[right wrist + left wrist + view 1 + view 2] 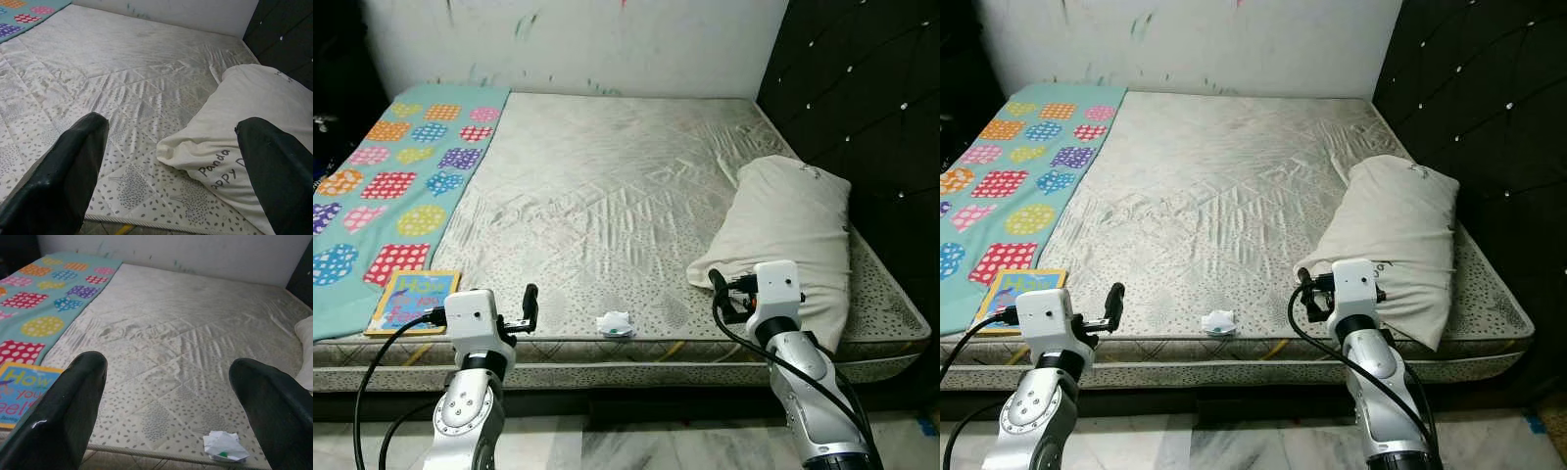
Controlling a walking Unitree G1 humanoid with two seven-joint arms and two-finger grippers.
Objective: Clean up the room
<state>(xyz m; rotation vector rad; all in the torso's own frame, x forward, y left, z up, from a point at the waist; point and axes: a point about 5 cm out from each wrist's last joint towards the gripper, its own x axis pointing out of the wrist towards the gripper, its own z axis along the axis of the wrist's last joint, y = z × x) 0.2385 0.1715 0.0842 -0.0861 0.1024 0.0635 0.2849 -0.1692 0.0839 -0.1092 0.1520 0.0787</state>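
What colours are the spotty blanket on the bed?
The blanket is teal with polka-dot patches in pink, red, orange, yellow, blue and purple, clearest in the left eye view.

Two silver metallic arms with round ribbed joint housings and small dark screw holes. White boxy wrist modules on each. Black cables loop from wrists down along arms. Left gripper (530,305) and right gripper (718,291) have long glossy black fingers (58,421), rounded tips.
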